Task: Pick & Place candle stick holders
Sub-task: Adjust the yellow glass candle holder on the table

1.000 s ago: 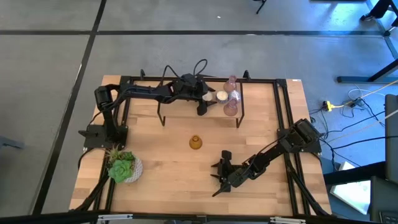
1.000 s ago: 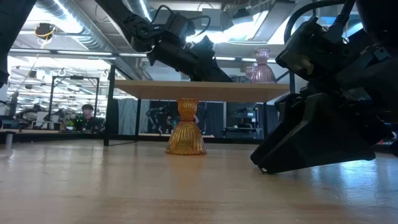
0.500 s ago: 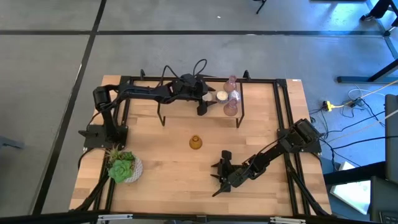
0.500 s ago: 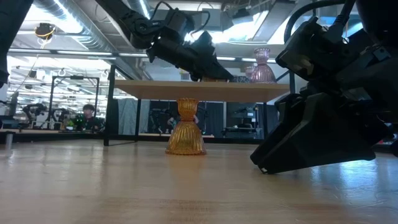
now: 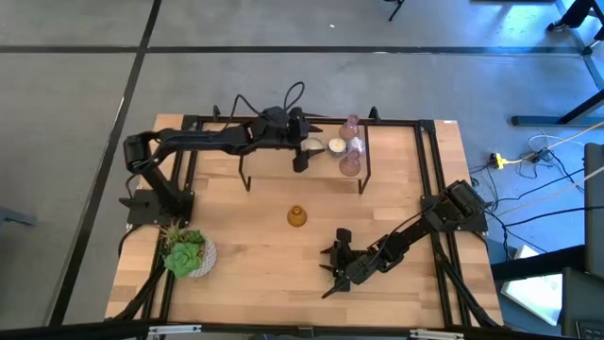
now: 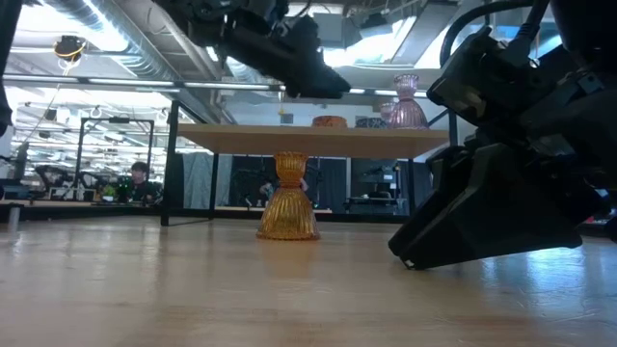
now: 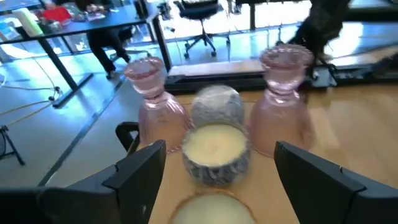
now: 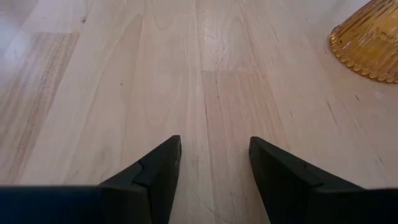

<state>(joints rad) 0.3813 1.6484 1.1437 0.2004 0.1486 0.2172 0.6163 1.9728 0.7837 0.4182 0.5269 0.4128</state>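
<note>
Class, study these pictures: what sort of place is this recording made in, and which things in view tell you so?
Probably a robotics lab or open workshop: a wooden table on a bare concrete floor, desks and an office chair beyond it, and exposed ceiling ducts overhead.

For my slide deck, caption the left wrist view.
Open left gripper above a cream holder, two pink holders behind it.

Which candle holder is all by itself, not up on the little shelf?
The amber-gold holder. It stands alone on the table; the others crowd together on the raised shelf.
</note>
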